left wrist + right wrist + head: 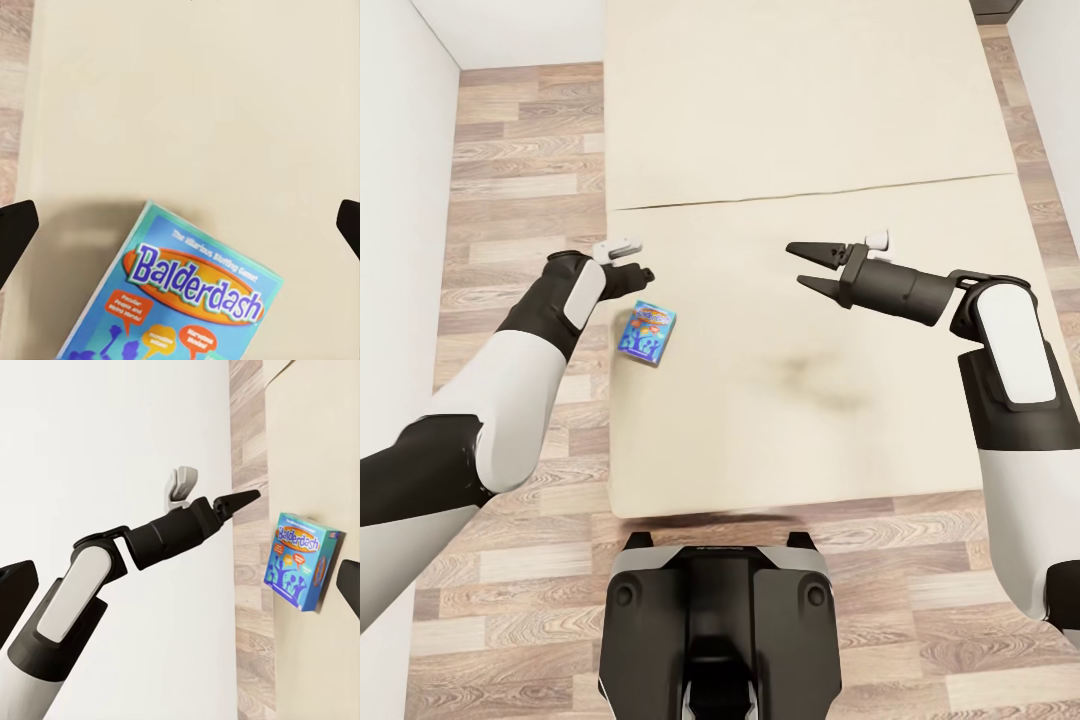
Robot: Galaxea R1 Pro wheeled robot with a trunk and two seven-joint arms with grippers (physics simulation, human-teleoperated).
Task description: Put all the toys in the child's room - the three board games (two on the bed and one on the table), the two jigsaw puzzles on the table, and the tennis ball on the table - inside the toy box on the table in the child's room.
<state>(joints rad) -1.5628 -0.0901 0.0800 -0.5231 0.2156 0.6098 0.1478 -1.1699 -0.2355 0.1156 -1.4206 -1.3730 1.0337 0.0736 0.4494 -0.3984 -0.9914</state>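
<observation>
Nearest in the head view, the robot's dark base (718, 625) on pale wood-plank flooring (520, 150), just short of the bed (810, 420). Broad, flat cream bed top, matte and smooth, with a faint dark smudge near its middle and a thin seam running across farther back. Near the bed's left edge, a flat rectangular board game (646, 332), blue and glossy, lying slightly skewed; in the left wrist view, "Balderdash" in blue letters on an orange oval across its lid (191, 292). Just beyond the box, above the bed's edge, the left gripper (640, 272), pointing down, not touching the box; spread wide, judging by the dark fingertips (15, 232) at both sides of its wrist view, nothing between them. Well apart to the right, over bare bed surface, the right gripper (808, 266), black and tapered, jaws parted and empty, pointing toward the left arm. From the right wrist view, the left gripper (238, 500) beside the box (304, 559), nothing between. Plain white walls at both sides, planks running crosswise to them.
</observation>
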